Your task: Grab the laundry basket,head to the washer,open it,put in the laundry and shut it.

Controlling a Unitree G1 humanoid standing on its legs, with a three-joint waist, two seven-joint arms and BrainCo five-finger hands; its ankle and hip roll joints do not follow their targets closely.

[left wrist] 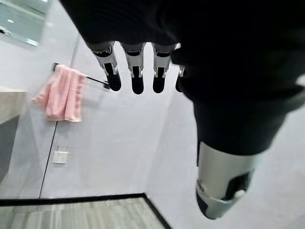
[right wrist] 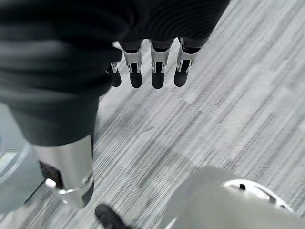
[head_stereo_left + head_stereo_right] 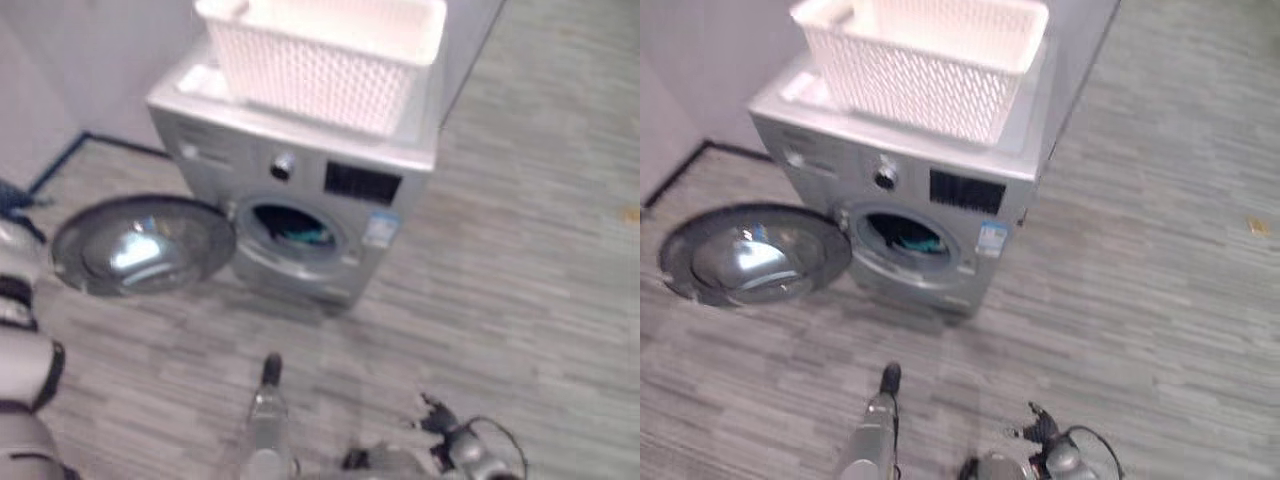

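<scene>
Grey floor (image 3: 1140,300) lies bare before the washer (image 3: 940,200); its door (image 3: 750,255) hangs wide, laundry (image 3: 912,240) inside, basket (image 3: 930,60) on top. Left hand (image 1: 138,71) and right hand (image 2: 152,67) hold nothing, fingers relaxed.

In the right wrist view we see the right hand (image 2: 143,71) above the grey wood-grain floor (image 2: 228,109), its fingers (image 2: 157,78) relaxed and holding nothing, its thumb (image 2: 71,176) set apart from them. Nothing touches the hand.
</scene>
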